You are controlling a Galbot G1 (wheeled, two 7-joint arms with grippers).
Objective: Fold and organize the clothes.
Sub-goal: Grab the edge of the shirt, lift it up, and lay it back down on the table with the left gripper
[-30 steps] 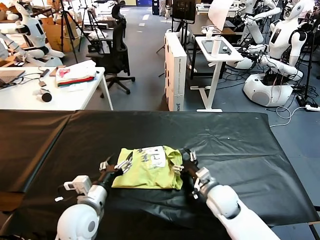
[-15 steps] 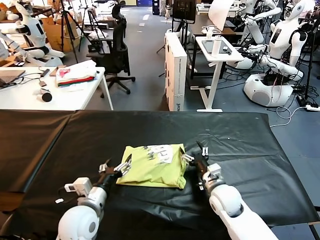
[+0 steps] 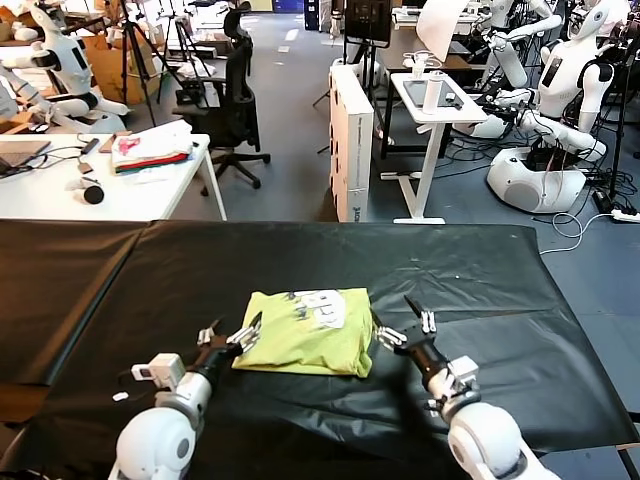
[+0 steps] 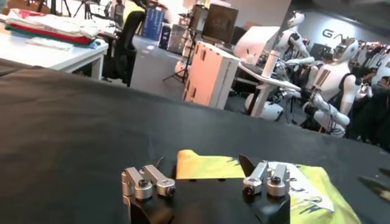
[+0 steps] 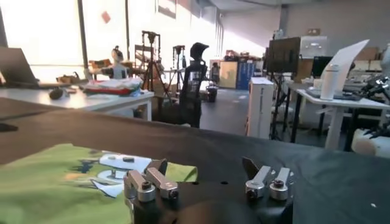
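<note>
The lime-yellow T-shirt [image 3: 308, 342] lies folded into a compact rectangle on the black table [image 3: 520, 300], with a white and dark print on its upper face. It also shows in the left wrist view [image 4: 219, 167] and the right wrist view [image 5: 55, 182]. My left gripper [image 3: 232, 335] is open and empty at the shirt's left edge, low over the table. My right gripper [image 3: 405, 325] is open and empty just off the shirt's right edge, apart from the cloth.
A white desk [image 3: 60, 195] beyond the table carries a white, pink and red fabric pile [image 3: 152, 148]. An office chair [image 3: 232, 95], a white box cabinet [image 3: 350, 140], a small white stand [image 3: 432, 110] and other robots [image 3: 560, 100] stand farther back.
My right gripper has let go of the shirt's right edge and drawn back to the right. The shirt shifted slightly right and settled flat. My left gripper has barely moved.
</note>
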